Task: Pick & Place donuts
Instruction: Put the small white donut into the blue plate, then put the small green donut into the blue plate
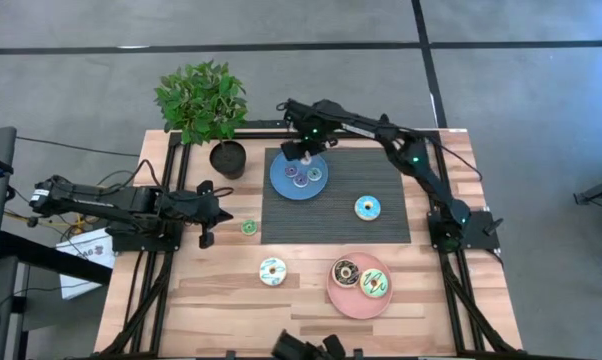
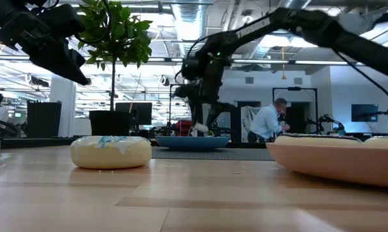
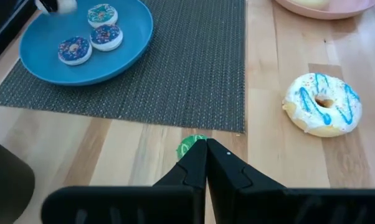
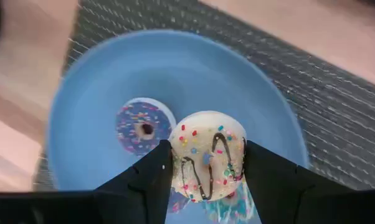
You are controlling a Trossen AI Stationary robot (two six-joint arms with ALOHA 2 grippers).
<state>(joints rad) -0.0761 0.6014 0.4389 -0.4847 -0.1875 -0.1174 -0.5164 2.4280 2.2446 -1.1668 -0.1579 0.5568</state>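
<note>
My right gripper [image 4: 206, 163] hangs over the far part of the blue plate [image 1: 279, 186] and is shut on a tiny beige donut [image 4: 207, 158]. On that plate lie a tiny blue donut [image 4: 142, 127] and two more tiny ones [image 3: 106, 36] [image 3: 102, 12]. My left gripper [image 3: 206, 152] is shut and raised above the table's left part, with a tiny green donut [image 1: 248, 227] lying on the wood just beyond its tips. A light blue donut [image 1: 368, 208] lies on the mat. A cream donut with blue icing [image 1: 272, 271] rests on the wood. My right gripper pinches the tiny beige donut between its two fingers [image 4: 155, 171], one on each side of the ring's outer edge [image 4: 175, 155]. The fingers come from above, pointing down. The donut lies flat with its icing up, over the blue plate and above another tiny donut.
A pink plate [image 1: 338, 297] near the table's near edge carries a dark brown donut [image 1: 345, 272] and a cream one [image 1: 373, 283]. A dark woven mat [image 1: 381, 235] covers the middle. A potted plant [image 1: 209, 110] stands at the far left corner. A person [image 2: 266, 122] is in the room beyond.
</note>
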